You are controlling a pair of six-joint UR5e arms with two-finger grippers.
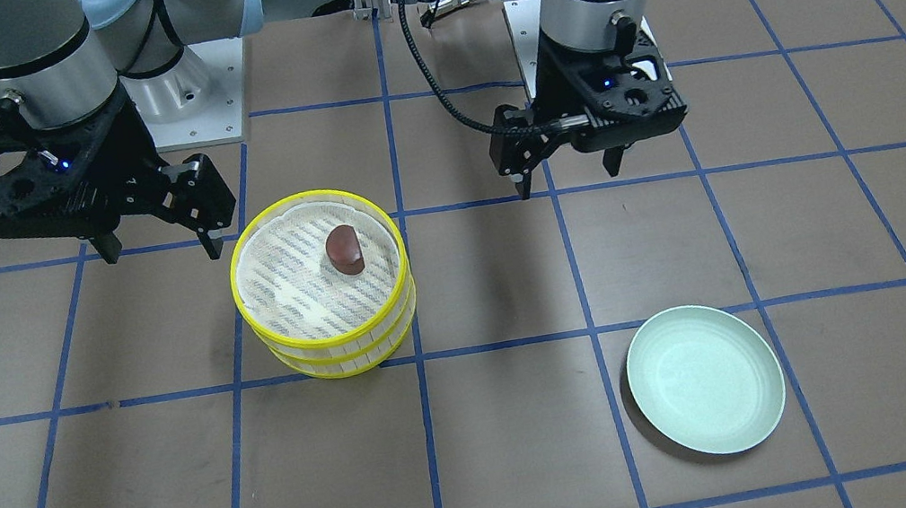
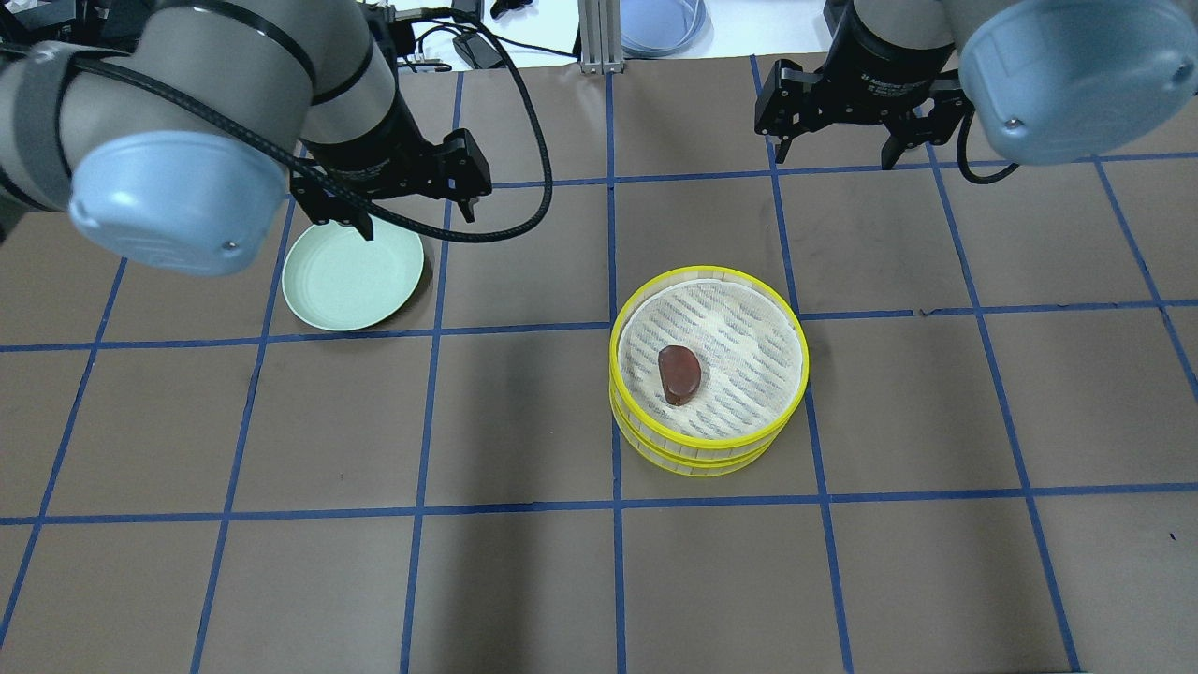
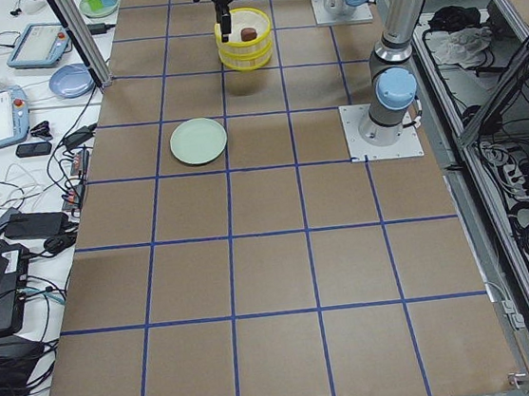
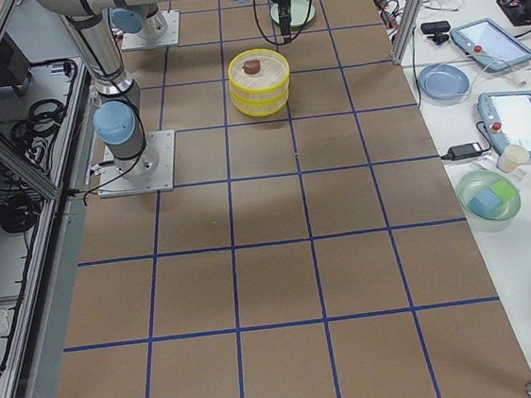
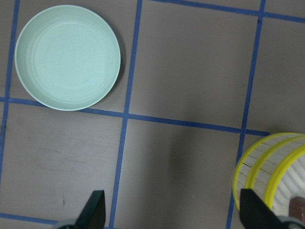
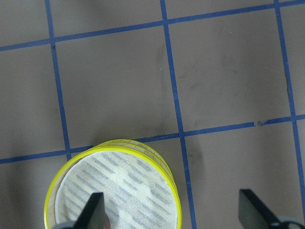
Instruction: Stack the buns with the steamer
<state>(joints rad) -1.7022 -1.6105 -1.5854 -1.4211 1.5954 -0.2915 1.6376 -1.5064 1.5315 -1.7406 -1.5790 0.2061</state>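
Observation:
The steamer [image 1: 326, 310] is two stacked yellow-rimmed tiers with a cloth liner. The dark reddish-brown bun [image 1: 344, 249] lies on the liner of the top tier, and also shows in the overhead view [image 2: 679, 373]. The cream-white bun is hidden from every view. The pale green plate [image 1: 704, 378] is empty. My left gripper [image 1: 569, 174] is open and empty, above the table between plate and steamer. My right gripper [image 1: 161, 246] is open and empty, raised beside the steamer on the side away from the plate. In the left wrist view the plate [image 5: 66, 57] is at upper left and the steamer [image 5: 271, 171] at lower right.
Brown table with a blue tape grid [image 2: 524, 421]. The arm bases [image 3: 381, 127] stand at the robot's edge. Side benches hold tablets, cables and bowls [image 4: 488, 195], off the table.

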